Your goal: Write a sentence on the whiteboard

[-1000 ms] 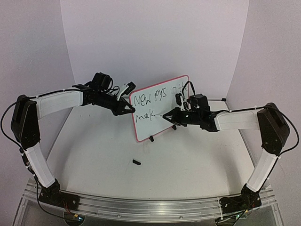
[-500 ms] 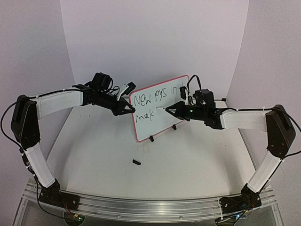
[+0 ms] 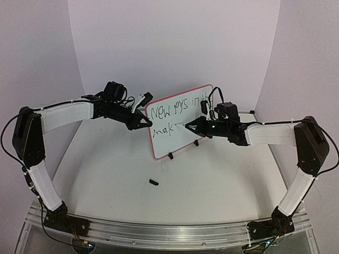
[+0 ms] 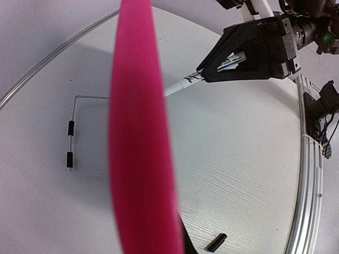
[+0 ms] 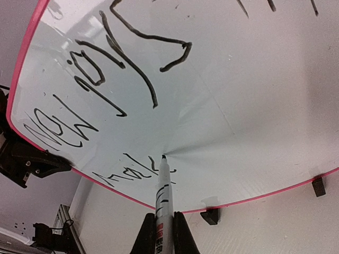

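Writing under way: the right tool, clamped on a slim black-and-white marker, should next extend the red-framed white whiteboard's lower lettering rightward.

the whiteboard stands on the table between the left gripper, at its left edge, and the right gripper, whose marker touches its face. a small piece lies in front.

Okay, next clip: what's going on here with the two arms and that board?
The left gripper holds the whiteboard, which stands on the table, by the edge nearest it. The right gripper grips a marker with its tip at the board, right after the short second row. The sentence looks unfinished: one row and the start of another are written.
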Controlling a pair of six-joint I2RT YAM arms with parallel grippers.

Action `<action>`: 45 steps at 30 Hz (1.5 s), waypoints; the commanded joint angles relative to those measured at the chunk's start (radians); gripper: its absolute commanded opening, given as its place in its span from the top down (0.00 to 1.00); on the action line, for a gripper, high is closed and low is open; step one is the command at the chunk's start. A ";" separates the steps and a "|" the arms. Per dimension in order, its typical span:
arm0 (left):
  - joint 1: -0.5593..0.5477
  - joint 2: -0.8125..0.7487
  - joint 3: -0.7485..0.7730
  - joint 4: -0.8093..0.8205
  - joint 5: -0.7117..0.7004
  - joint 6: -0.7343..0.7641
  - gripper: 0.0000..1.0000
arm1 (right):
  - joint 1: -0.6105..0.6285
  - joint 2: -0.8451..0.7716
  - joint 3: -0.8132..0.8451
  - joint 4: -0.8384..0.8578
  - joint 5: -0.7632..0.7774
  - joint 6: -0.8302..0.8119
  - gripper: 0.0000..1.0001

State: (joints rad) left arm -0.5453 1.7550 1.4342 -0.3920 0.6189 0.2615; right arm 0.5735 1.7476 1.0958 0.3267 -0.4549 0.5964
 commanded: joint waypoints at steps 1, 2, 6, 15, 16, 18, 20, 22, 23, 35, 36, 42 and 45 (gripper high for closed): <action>-0.038 0.029 -0.004 -0.144 0.048 0.004 1.00 | -0.006 0.019 0.028 0.022 0.013 0.003 1.00; -0.038 0.029 -0.004 -0.143 0.048 0.004 1.00 | -0.006 0.019 0.024 0.022 0.015 0.003 1.00; -0.038 0.028 -0.004 -0.143 0.048 0.005 1.00 | -0.006 0.021 0.004 0.021 0.019 0.007 1.00; -0.038 0.026 -0.004 -0.143 0.048 0.005 1.00 | -0.006 0.039 -0.021 0.020 0.015 0.011 1.00; -0.037 0.024 -0.004 -0.143 0.048 0.005 1.00 | -0.006 0.042 -0.021 0.020 0.013 0.012 1.00; -0.038 0.023 -0.004 -0.143 0.048 0.004 1.00 | -0.006 0.044 -0.019 0.020 0.010 0.013 1.00; -0.038 0.022 -0.004 -0.144 0.049 0.004 1.00 | -0.006 0.039 -0.021 0.020 0.011 0.015 1.00; -0.038 0.020 -0.004 -0.144 0.048 0.005 1.00 | -0.006 0.029 -0.024 0.019 0.011 0.015 1.00; -0.038 0.020 -0.004 -0.144 0.048 0.005 1.00 | -0.006 0.020 -0.028 0.018 0.009 0.015 1.00; -0.038 0.021 -0.006 -0.143 0.050 0.005 1.00 | -0.006 -0.076 -0.026 0.018 -0.021 0.024 1.00; -0.038 0.021 -0.005 -0.144 0.050 0.004 1.00 | -0.006 -0.074 -0.021 0.018 -0.020 0.022 1.00; -0.038 0.022 -0.005 -0.144 0.050 0.004 1.00 | -0.006 -0.045 0.017 0.018 -0.025 0.015 1.00; -0.038 0.023 -0.005 -0.143 0.050 0.004 1.00 | -0.006 -0.027 0.031 0.018 -0.025 0.012 1.00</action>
State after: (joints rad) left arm -0.5453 1.7550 1.4342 -0.3920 0.6189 0.2615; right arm 0.5716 1.7047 1.0680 0.3199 -0.4667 0.6143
